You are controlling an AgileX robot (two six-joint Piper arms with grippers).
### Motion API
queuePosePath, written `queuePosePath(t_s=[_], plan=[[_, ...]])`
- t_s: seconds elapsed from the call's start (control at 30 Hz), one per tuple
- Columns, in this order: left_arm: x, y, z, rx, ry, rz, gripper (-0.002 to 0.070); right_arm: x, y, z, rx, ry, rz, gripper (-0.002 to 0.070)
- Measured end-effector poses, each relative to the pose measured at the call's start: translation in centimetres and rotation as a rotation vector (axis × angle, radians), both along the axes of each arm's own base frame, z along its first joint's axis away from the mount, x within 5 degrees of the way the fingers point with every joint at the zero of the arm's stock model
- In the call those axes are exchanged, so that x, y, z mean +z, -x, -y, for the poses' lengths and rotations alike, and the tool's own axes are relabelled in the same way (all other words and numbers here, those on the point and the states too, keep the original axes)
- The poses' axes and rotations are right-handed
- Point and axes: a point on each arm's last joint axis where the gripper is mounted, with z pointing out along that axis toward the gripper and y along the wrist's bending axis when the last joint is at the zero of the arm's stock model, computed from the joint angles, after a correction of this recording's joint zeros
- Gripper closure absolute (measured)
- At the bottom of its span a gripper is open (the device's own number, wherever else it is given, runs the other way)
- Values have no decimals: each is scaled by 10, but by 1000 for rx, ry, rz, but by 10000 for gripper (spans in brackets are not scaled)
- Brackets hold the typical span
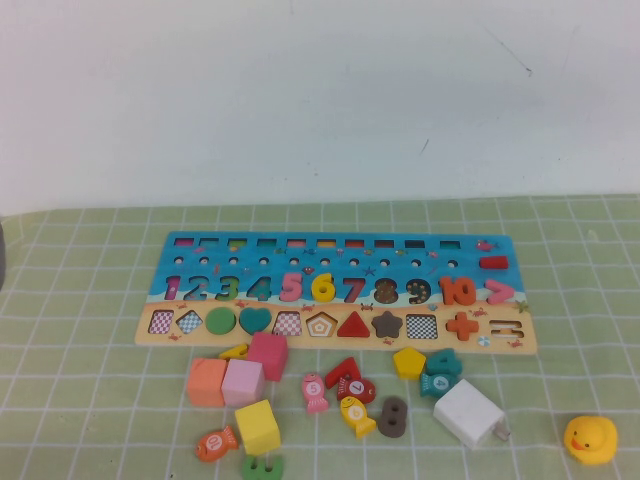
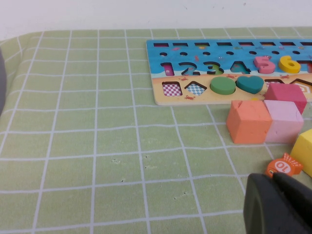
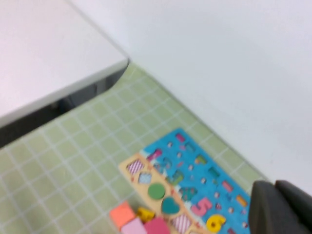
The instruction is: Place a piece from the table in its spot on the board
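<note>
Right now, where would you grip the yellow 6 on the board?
The yellow 6 lies flat, proud of the board: I'd come down and pinch its round loop's outer edges. Left gripper hovers low by the loose blocks; right gripper is high above the board.

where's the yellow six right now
The yellow six sits in the board's number row, between the pink five and the red seven, in the high view.

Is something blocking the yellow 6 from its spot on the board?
No. The yellow 6 already sits on the board, between the pink 5 and the red 7. Nothing visible covers it. The left end effector hangs near the loose blocks; the right end effector hangs high over the board.
</note>
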Motion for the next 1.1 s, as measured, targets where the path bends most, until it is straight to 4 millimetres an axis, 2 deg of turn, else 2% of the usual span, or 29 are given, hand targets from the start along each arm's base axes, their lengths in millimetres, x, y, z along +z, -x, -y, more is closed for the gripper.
queuePosePath(t_s=[0.17, 0.27, 0.37, 0.57, 0.7, 0.87, 1.1], plan=[[0, 0, 0, 0, 0, 0, 676, -3, 15, 13, 9, 32, -21, 678], [0, 0, 0, 0, 0, 0, 676, -7, 26, 31, -17, 65, -32, 678], [0, 0, 0, 0, 0, 0, 676, -21, 39, 52, -52, 104, -72, 678], [0, 0, 0, 0, 0, 0, 676, -58, 68, 90, -93, 113, -121, 678], [0, 0, 0, 0, 0, 0, 676, -84, 84, 112, -95, 70, -72, 678], [0, 0, 0, 0, 0, 0, 676, -118, 99, 130, -78, 37, -19, 678], [0, 0, 0, 0, 0, 0, 676, -179, 123, 158, -89, -8, -49, 678]])
